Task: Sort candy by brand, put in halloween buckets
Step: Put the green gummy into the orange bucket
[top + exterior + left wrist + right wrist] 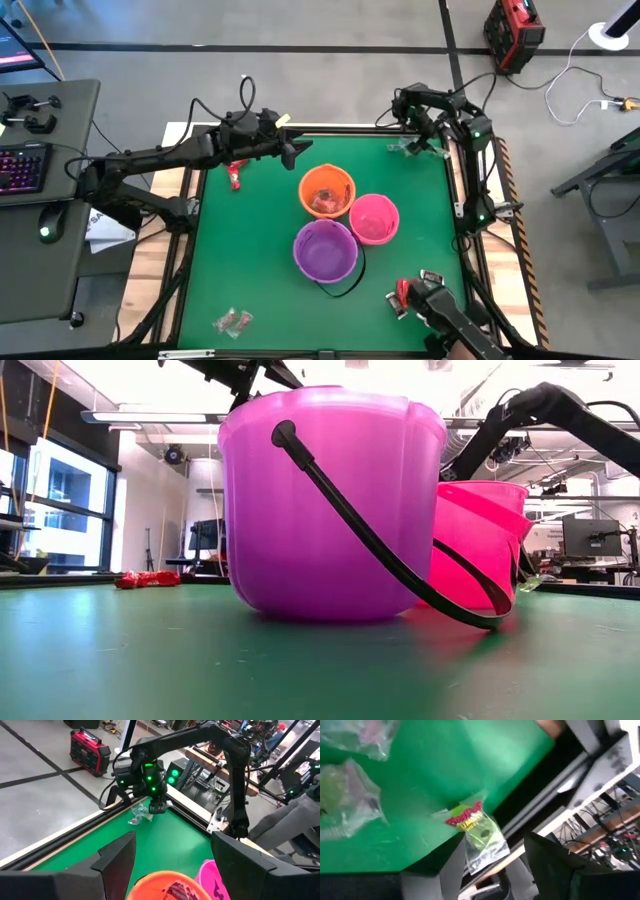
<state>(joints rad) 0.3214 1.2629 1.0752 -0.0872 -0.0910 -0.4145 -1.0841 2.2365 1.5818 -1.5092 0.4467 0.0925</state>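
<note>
At table's far corner, right gripper point(487, 870) reaches for green-and-clear candy point(479, 836); left gripper point(172, 857) released

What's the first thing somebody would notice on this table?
Three bright buckets huddle mid-table: the orange bucket, the pink bucket and the purple bucket, which fills the low view. The left pincer hangs open beside the orange one. At the far right corner, the right pincer reaches for a green-and-clear candy.
</note>
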